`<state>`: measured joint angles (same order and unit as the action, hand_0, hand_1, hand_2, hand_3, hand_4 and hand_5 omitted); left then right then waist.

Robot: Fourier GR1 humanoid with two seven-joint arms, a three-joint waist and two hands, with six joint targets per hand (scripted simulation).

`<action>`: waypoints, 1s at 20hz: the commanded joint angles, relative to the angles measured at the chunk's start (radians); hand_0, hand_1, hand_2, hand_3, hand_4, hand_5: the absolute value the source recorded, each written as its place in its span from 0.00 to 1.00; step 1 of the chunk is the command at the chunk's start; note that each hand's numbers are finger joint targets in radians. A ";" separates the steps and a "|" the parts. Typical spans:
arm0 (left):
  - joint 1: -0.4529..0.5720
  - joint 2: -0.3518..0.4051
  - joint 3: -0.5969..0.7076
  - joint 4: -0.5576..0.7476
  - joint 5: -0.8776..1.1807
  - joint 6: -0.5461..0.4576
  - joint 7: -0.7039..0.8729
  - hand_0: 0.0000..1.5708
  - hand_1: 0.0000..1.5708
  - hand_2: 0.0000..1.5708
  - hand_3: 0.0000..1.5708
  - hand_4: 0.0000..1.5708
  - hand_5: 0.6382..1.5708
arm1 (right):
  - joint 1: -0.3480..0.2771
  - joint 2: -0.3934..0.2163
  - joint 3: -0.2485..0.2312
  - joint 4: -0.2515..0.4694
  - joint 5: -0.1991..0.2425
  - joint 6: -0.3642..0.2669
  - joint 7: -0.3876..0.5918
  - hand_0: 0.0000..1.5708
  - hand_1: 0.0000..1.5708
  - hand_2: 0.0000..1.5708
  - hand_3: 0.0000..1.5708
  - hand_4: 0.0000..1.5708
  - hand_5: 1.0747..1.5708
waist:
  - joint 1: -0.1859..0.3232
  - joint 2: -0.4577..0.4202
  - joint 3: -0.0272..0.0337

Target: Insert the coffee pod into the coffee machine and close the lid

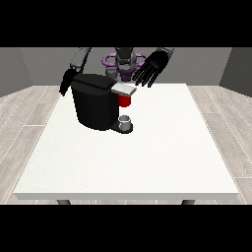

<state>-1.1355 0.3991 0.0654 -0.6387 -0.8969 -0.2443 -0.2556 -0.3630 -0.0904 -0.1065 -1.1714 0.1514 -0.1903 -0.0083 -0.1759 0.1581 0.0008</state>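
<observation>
You have the hand at the view's right [151, 69] spread behind and to the right of the coffee machine [96, 101] near the table's [162, 157] far edge — the lid's state is unclear, and a grey thing [125, 120] at its base may be the pod.

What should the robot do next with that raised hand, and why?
Probably bring the hand at the view's right down toward the small grey thing on the coffee machine's base. Its fingers are spread and hold nothing, and it hangs behind and to the right of the grey lid. I cannot tell whether that grey thing is the pod.
</observation>
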 commanded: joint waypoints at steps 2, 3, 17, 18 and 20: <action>0.101 -0.114 0.097 -0.015 0.132 0.019 -0.007 0.00 0.00 0.08 0.00 0.00 1.00 | 0.108 0.009 0.006 0.009 -0.016 0.029 -0.022 0.00 0.00 0.00 0.00 0.00 1.00 | 0.031 -0.132 -0.0015; 0.113 -0.172 0.148 -0.026 0.206 0.015 -0.021 0.00 0.00 0.10 0.00 0.00 1.00 | 0.115 0.014 -0.004 0.041 -0.005 0.002 -0.041 0.00 0.00 0.00 0.00 0.00 1.00 | 0.089 -0.144 -0.0020; 0.541 -0.378 0.328 0.026 0.476 -0.031 -0.074 0.00 0.00 0.00 0.00 0.21 1.00 | 0.170 0.013 0.029 -0.102 -0.094 0.140 0.013 0.00 0.00 0.00 0.00 0.00 1.00 | 0.252 -0.466 -0.0009; 0.576 -0.380 0.322 0.027 0.470 -0.027 -0.080 0.00 0.00 0.00 0.00 0.28 1.00 | 0.162 0.011 0.047 -0.114 -0.075 0.136 0.023 0.00 0.00 0.00 0.00 0.00 1.00 | 0.272 -0.483 -0.0011; 0.594 -0.366 0.318 -0.003 0.491 -0.067 -0.076 0.00 0.00 0.00 0.00 0.25 1.00 | 0.137 -0.038 0.032 -0.137 -0.080 0.164 0.041 0.00 0.00 0.00 0.00 0.04 1.00 | 0.280 -0.478 -0.0009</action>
<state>-0.5987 0.0437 0.3859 -0.6236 -0.4300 -0.2812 -0.3461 -0.1876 -0.0929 -0.0857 -1.2688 0.0731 -0.0657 -0.0084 0.0691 -0.2841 -0.0005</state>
